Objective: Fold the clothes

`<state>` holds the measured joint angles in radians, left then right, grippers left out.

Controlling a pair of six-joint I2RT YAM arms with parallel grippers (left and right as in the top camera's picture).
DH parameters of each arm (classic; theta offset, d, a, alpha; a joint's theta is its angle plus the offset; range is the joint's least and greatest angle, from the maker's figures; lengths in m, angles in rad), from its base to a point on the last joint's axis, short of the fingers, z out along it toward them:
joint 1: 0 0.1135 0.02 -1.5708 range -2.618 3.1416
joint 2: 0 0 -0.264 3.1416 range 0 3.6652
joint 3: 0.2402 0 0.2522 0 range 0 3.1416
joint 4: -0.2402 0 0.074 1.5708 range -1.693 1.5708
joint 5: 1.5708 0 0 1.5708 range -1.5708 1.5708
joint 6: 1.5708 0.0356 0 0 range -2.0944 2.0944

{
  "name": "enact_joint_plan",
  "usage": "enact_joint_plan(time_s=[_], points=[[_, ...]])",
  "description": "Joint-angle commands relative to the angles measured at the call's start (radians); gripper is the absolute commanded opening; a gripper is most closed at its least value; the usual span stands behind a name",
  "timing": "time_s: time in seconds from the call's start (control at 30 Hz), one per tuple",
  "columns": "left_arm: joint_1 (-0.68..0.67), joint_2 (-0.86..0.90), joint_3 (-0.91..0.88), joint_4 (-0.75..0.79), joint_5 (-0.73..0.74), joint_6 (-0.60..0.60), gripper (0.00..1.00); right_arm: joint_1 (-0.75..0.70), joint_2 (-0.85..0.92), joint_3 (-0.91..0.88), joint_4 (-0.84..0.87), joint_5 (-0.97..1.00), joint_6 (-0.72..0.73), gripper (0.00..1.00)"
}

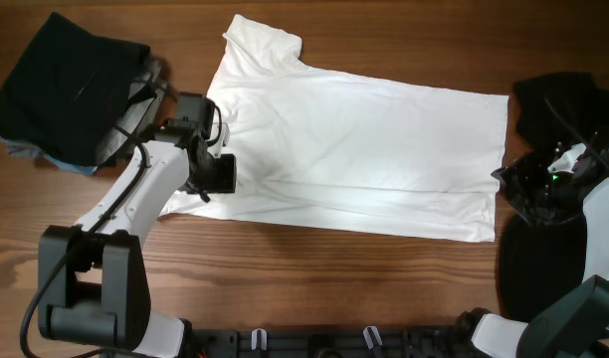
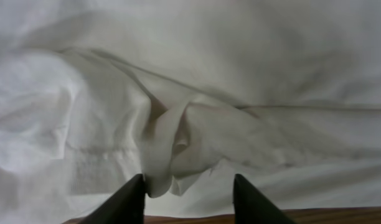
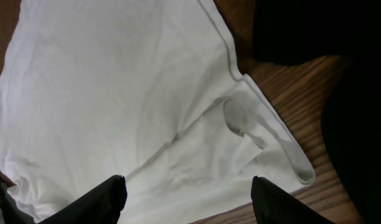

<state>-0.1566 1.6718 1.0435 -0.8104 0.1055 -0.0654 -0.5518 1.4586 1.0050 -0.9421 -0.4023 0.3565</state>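
The white T-shirt [image 1: 354, 149] lies spread flat across the middle of the wooden table, neck end to the left and hem to the right. No black print shows on it. My left gripper [image 1: 221, 172] is open over the shirt's left edge by the lower sleeve. In the left wrist view [image 2: 187, 183] a bunched fold of white cloth [image 2: 172, 149] lies between the fingers and touches the left one. My right gripper [image 1: 511, 185] is open at the hem's right edge. In the right wrist view [image 3: 187, 186] it hovers over the hem corner [image 3: 265, 143].
A pile of black, grey and blue garments [image 1: 71, 89] sits at the back left. Black garments lie at the back right [image 1: 563, 94] and front right [image 1: 538, 268], also visible in the right wrist view [image 3: 327, 37]. Bare wood [image 1: 314, 278] runs along the front.
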Motion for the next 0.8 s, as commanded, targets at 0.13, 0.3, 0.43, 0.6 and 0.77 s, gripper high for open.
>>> enact_joint_plan(time_s=[0.13, 0.3, 0.43, 0.6, 0.77], points=[[0.002, 0.011, -0.04, 0.039, 0.084, 0.006, 0.31, -0.004, -0.012, 0.019, 0.003, 0.014, -0.016, 0.69], [0.002, 0.011, -0.045, 0.076, 0.092, 0.006, 0.09, -0.004, -0.012, 0.019, 0.003, 0.014, -0.016, 0.69], [0.003, 0.011, -0.045, 0.154, 0.092, 0.005, 0.04, -0.004, -0.012, 0.019, 0.006, 0.014, -0.016, 0.69], [0.003, 0.011, -0.045, 0.368, 0.138, -0.037, 0.04, -0.004, -0.012, 0.019, 0.006, 0.014, -0.016, 0.7], [0.002, 0.011, -0.045, 0.552, 0.19, -0.127, 0.04, -0.004, -0.012, 0.019, 0.006, 0.013, -0.016, 0.7]])
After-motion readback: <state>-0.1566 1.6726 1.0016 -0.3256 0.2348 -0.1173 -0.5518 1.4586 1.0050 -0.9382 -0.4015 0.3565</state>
